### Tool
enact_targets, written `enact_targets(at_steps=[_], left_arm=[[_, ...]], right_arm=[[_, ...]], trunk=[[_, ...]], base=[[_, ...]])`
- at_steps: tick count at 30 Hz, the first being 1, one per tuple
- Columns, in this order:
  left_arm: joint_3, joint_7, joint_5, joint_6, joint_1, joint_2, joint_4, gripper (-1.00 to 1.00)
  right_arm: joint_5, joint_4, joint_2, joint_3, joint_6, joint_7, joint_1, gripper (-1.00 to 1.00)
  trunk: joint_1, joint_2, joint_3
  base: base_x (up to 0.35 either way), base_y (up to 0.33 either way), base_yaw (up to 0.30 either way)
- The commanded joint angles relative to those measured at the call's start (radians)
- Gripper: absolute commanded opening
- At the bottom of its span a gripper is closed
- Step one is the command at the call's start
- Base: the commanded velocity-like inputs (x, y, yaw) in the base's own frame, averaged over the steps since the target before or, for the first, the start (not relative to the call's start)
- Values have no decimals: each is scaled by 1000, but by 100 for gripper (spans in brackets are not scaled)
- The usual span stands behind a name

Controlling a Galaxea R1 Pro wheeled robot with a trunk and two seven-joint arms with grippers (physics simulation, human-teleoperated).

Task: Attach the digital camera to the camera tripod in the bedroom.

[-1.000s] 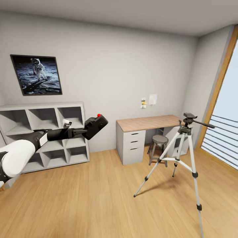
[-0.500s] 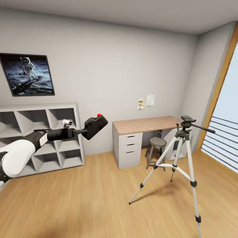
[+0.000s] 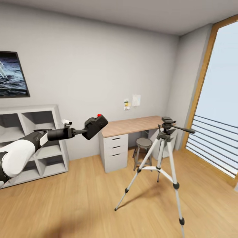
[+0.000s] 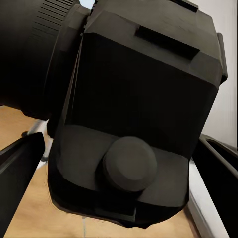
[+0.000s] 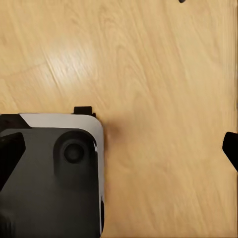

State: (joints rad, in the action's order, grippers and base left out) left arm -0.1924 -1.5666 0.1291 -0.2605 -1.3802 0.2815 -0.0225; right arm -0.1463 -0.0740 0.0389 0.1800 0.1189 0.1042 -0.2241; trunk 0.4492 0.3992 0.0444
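While the left gripper [image 3: 83, 132] carries the digital camera [image 3: 95, 126] clamped at chest height, the carrying step is in hand: the camera tripod [image 3: 163, 155] stands apart on the bedroom floor [image 3: 82, 201] beside the desk [image 3: 132, 125]. Next, the camera's base must meet the tripod head [image 3: 168, 120]. The astronaut picture [image 3: 11, 74] is cut off; the right gripper is open.

I note grey walls [image 3: 82, 66] and a light wood floor [image 3: 82, 205]. A wood-topped white desk [image 3: 129, 127] stands against the far wall, a grey stool [image 3: 142, 148] beneath it, a cube shelf [image 3: 36, 142] left, a tall wood-framed window [image 3: 215, 99] right.
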Motion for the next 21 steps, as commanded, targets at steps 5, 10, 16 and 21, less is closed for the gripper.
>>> enact_targets(at_steps=[5, 10, 16, 21], left_arm=[[-15, -4, 10, -9, 0, 1, -1, -100], [-15, -4, 10, -9, 0, 1, -1, -100], [-15, -4, 10, -9, 0, 0, -1, -100], [-15, -4, 10, -8, 0, 0, -2, -100]], right_arm=[[-10, -4, -1, 9, 7, -1, -1, 100], [-10, -4, -1, 9, 7, -1, -1, 100], [-10, -4, -1, 9, 7, -1, -1, 100], [-10, -4, -1, 9, 7, 0, -1, 100]], trunk=[[1, 1, 0], [1, 1, 0], [1, 1, 0], [1, 1, 0]], base=[[207, -253, -172], [209, -202, -29], [226, -195, -3], [224, -199, -1]])
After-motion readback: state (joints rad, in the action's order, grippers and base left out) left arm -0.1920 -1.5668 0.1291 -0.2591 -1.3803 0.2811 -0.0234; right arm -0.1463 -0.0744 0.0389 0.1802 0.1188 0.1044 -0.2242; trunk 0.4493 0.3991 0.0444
